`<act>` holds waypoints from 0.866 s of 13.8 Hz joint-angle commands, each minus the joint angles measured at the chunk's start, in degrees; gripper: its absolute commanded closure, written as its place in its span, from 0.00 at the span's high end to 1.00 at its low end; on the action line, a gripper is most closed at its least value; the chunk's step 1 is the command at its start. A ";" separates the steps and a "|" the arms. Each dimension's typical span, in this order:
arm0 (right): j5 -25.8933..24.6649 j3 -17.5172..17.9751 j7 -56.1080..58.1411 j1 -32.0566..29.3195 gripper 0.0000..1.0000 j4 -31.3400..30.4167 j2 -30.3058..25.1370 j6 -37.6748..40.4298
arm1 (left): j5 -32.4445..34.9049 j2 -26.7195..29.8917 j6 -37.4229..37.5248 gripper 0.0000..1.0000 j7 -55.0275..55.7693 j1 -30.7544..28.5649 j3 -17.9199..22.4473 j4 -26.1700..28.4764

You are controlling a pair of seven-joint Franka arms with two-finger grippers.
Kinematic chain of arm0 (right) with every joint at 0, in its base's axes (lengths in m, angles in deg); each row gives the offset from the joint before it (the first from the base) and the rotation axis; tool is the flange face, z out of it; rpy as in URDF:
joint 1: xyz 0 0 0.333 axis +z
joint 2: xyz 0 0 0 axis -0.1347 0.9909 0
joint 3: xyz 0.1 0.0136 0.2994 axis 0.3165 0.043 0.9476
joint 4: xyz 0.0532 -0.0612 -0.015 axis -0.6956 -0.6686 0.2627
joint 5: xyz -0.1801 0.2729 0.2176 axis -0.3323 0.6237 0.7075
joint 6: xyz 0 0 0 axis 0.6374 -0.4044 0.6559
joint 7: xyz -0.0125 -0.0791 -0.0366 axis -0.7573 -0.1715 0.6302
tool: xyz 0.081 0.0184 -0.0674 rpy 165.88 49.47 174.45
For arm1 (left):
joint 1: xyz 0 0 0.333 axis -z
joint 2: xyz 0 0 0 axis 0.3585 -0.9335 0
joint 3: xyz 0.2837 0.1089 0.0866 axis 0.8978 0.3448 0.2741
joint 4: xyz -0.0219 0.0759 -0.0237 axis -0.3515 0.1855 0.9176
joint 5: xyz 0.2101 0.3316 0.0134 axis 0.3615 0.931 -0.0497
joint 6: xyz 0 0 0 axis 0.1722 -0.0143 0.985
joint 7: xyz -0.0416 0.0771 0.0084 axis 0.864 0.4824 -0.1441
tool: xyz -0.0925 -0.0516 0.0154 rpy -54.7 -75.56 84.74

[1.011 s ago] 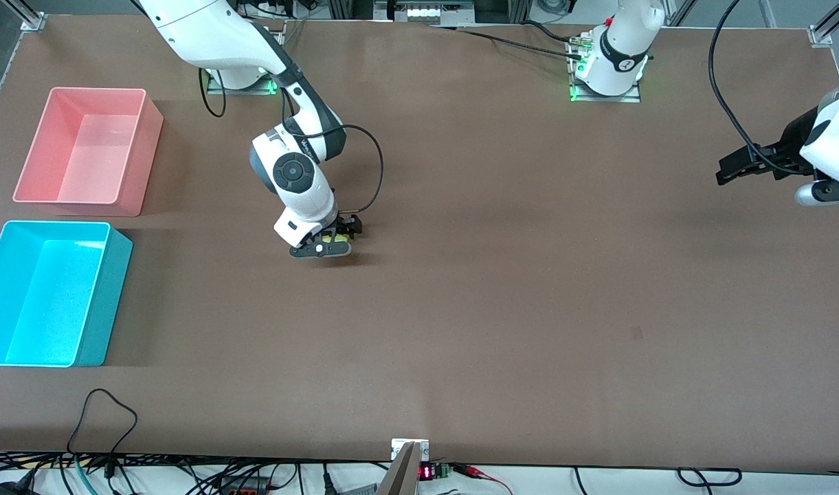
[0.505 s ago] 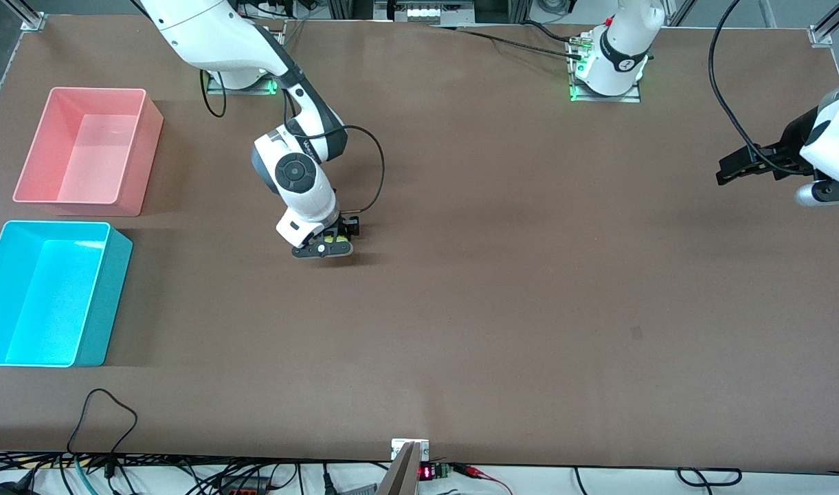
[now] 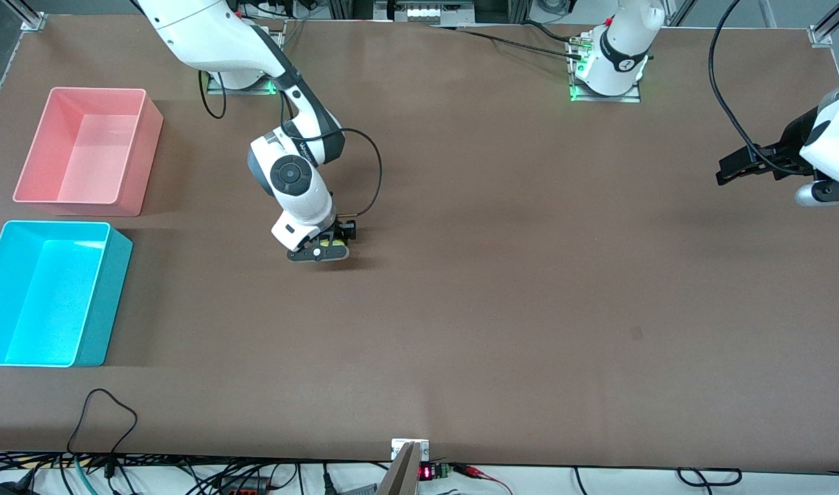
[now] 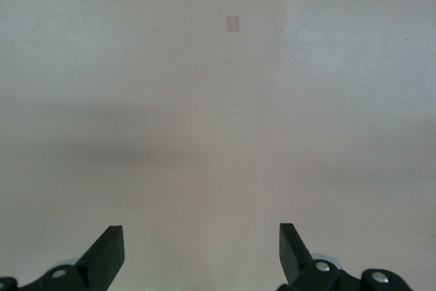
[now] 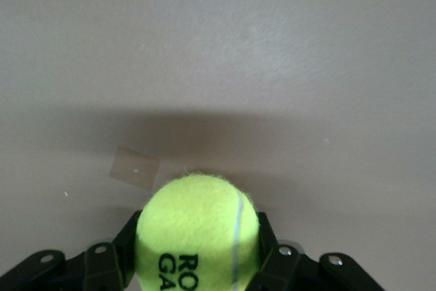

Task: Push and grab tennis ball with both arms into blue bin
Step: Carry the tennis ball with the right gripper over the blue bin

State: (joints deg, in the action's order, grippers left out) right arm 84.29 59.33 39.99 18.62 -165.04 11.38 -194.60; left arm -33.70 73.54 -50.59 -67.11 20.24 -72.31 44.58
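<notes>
The yellow-green tennis ball [image 5: 197,233] with dark lettering sits squeezed between the fingers of my right gripper [image 5: 197,253], which is shut on it. From the front camera only a sliver of the tennis ball [image 3: 335,243] shows under the right gripper [image 3: 326,246], low over the brown table near its middle, toward the right arm's end. The blue bin [image 3: 20,350] stands at the right arm's end of the table, nearer to the front camera than the pink bin. My left gripper [image 4: 201,253] waits open over bare table at the left arm's end, also visible as the left gripper [image 3: 732,167].
A pink bin [image 3: 134,155] stands beside the blue one, farther from the front camera. Black cables [image 3: 99,412] trail along the table's edge nearest the front camera. A small pale patch [image 4: 233,24] marks the tabletop.
My right gripper has closed on the tennis ball and shifted slightly toward the bins. The left arm has not moved.
</notes>
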 commanded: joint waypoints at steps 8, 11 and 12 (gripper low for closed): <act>-0.22 -0.57 22.10 -22.20 0.00 -1.25 -17.78 20.72 | -0.24 -0.33 0.88 1.00 0.48 1.20 -0.29 -2.13; 0.31 -0.57 28.26 -28.97 0.00 -1.95 -18.40 22.49 | -0.24 -0.33 0.97 1.00 0.48 1.03 -1.17 -2.14; 0.31 -0.57 30.90 -31.35 0.00 -2.04 -18.41 22.49 | -0.24 -0.33 0.97 1.00 0.48 1.03 -1.17 -2.14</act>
State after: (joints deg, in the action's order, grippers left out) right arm 84.31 57.50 66.83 -8.63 -165.46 -5.73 -172.70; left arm -33.70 73.54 -50.59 -67.10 21.26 -73.22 43.69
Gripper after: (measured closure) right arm 0.330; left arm 0.000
